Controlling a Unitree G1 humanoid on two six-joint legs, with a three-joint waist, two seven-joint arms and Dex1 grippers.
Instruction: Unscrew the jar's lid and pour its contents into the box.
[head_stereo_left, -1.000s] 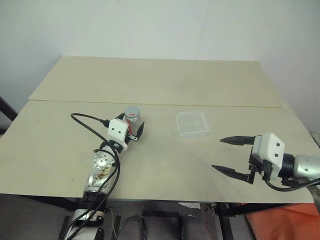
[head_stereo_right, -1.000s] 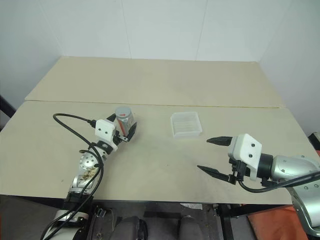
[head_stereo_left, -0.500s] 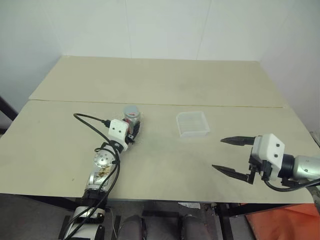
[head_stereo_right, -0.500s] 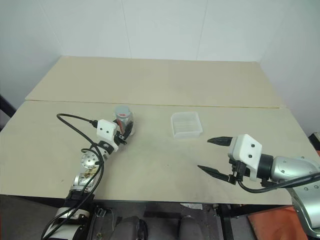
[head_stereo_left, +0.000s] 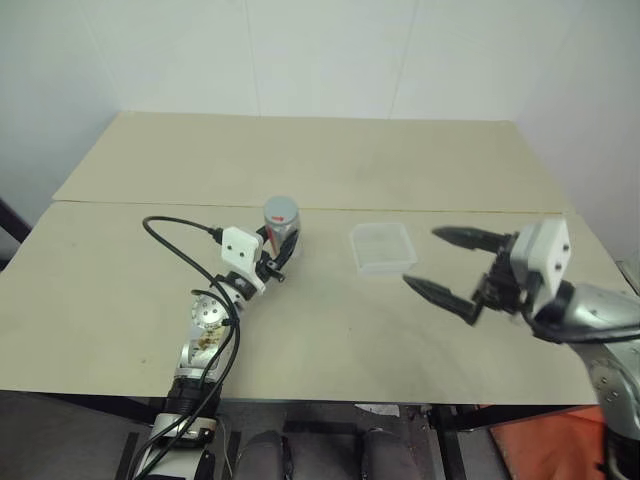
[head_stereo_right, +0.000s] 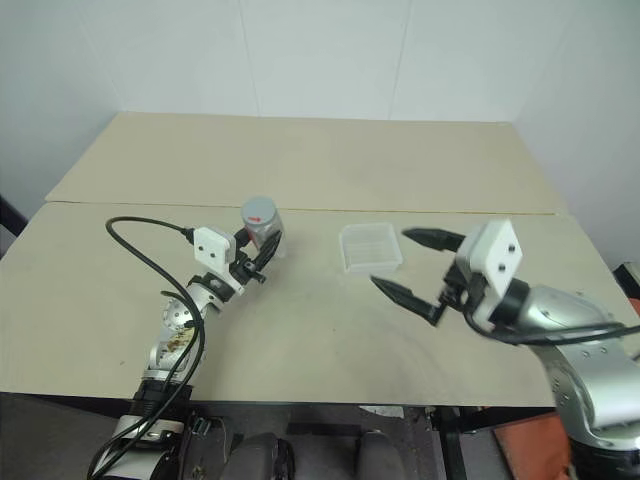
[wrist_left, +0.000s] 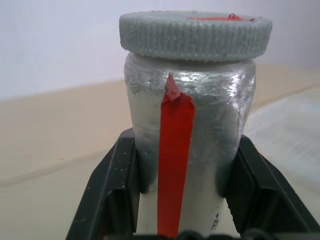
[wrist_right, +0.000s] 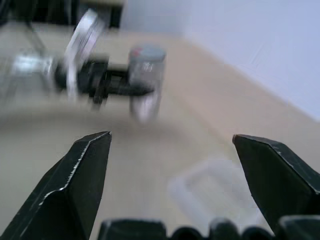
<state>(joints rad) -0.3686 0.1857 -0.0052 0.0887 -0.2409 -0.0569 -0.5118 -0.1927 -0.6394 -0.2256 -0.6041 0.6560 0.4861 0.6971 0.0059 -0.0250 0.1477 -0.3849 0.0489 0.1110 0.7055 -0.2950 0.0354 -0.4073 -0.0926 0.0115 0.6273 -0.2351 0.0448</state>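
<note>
A wide, matte beige table (head_stereo_left: 330, 170) of two boards, joined by a straight seam, carries the scene. On it, near the middle, is set the small shallow square box of clear plastic with rounded corners (head_stereo_left: 382, 248), its walls thin and glossy. Just left of the box, well apart from it, the small upright jar (wrist_left: 187, 150) is seen — a cylinder with a crinkled silver-white wall and a red tape strip down its side. It is capped by the flat round grey lid (wrist_left: 195, 34), ribbed around its edge (a red mark lies on top). The jar's lower wall is clamped between the two black fingers of the left gripper (head_stereo_left: 283, 252), whose forearm reaches forward and rightward. The right gripper (head_stereo_left: 442, 264) is held above the table beside the box, pointed leftward, its tapered fingers spread wide with nothing between them.
</note>
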